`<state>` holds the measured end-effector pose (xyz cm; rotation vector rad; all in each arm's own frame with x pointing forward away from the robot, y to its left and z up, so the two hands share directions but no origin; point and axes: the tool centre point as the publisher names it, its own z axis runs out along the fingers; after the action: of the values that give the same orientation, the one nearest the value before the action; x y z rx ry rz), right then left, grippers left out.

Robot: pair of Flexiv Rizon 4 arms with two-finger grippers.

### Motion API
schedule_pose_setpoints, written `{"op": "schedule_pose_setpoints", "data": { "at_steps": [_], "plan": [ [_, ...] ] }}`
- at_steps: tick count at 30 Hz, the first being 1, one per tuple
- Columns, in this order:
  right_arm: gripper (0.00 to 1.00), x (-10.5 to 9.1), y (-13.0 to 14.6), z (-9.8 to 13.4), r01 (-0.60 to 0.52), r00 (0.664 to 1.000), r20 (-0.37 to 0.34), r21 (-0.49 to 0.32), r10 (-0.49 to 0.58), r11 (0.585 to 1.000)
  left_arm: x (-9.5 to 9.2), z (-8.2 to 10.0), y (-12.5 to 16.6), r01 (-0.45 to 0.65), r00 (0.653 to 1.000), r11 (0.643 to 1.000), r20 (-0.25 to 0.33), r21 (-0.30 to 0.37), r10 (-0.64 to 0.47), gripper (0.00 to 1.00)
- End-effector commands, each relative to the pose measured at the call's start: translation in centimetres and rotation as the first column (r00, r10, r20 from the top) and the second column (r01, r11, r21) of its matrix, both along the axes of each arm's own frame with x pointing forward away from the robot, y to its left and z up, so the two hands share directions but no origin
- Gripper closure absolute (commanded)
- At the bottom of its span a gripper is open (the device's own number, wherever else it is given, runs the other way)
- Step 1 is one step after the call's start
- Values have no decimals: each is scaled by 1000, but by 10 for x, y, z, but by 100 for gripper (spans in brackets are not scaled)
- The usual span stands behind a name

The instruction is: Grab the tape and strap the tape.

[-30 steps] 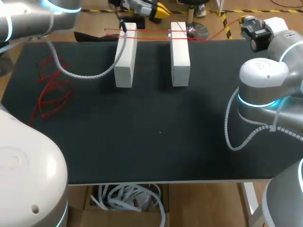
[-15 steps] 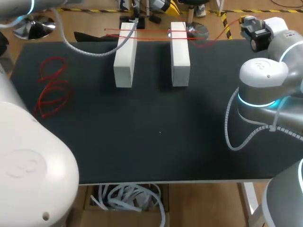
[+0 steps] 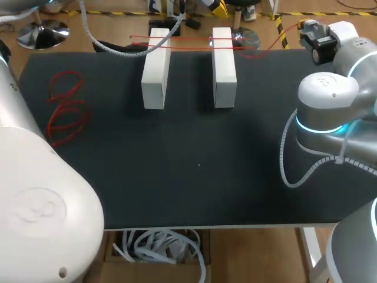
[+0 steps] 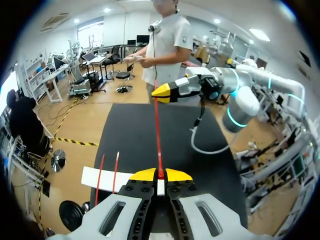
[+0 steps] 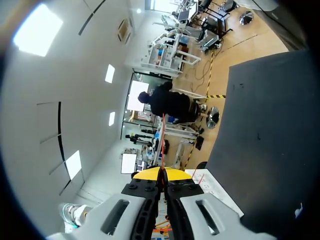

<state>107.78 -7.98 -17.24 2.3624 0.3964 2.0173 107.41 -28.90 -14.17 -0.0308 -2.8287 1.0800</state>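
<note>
The left gripper (image 4: 160, 175) is pinching one end of a tape (image 4: 158, 125); the right gripper (image 5: 161, 174) is pinching the other. Two blocks (image 3: 155, 68) are sitting upper centre.

Red tape (image 3: 188, 40) taut across two white blocks (image 3: 155, 71).

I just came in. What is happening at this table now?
The two arms hold one red tape between them: the left gripper is shut on one end, the right gripper on the other. Two white blocks stand on the table with red strands across their far ends. A loose red pile lies apart.
</note>
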Motion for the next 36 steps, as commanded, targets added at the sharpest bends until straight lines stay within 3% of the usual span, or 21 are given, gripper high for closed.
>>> {"op": "schedule_pose_setpoints", "data": {
  "at_steps": [1,18,22,36],
  "plan": [
    [100,0,0,2,0,1000,-7,-2,0,1000,-6,3,-4,-8,1000,999,11,53,7,100],
    [100,0,0,2,0,1000,-7,-2,0,1000,-3,4,-6,-16,1000,998,11,59,16,100],
    [100,0,0,2,0,1000,-7,-2,0,1000,-6,1,-16,-1,1000,987,-16,164,4,100],
    [100,0,0,2,0,1000,-7,-2,0,1000,2,7,-38,0,1000,953,-10,303,3,100]
  ]
}}
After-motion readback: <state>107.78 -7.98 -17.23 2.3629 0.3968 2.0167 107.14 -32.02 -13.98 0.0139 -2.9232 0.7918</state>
